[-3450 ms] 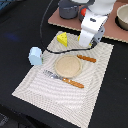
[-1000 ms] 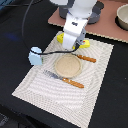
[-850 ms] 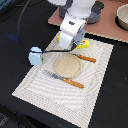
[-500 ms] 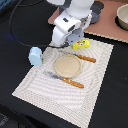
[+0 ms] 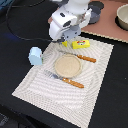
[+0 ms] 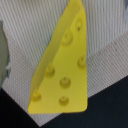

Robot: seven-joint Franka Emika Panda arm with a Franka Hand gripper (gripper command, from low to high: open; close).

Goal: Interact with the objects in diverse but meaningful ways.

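Observation:
A yellow cheese wedge (image 6: 62, 65) with round holes fills the wrist view. It lies flat on the striped placemat (image 6: 102, 55), close under the camera. In the exterior view my gripper (image 5: 64, 41) hangs low over the placemat's far corner and covers the wedge. Its fingers are blurred there and do not show in the wrist view. A light blue cup (image 5: 35, 56) stands by the mat's edge at the exterior view's left. A yellow red-marked packet (image 5: 80, 44) lies just beside the gripper, on its right in that view. The tomato is out of view.
A round tan plate (image 5: 67, 65) sits mid-mat. An orange-handled knife (image 5: 81, 58) and fork (image 5: 64, 79) flank it. A cream bowl (image 5: 122, 16) stands on the tan surface at the back right. The table (image 5: 112, 100) is black.
The arm has swung toward the exterior view's left and come over the cheese wedge. The cup, packet, plate and cutlery have not moved.

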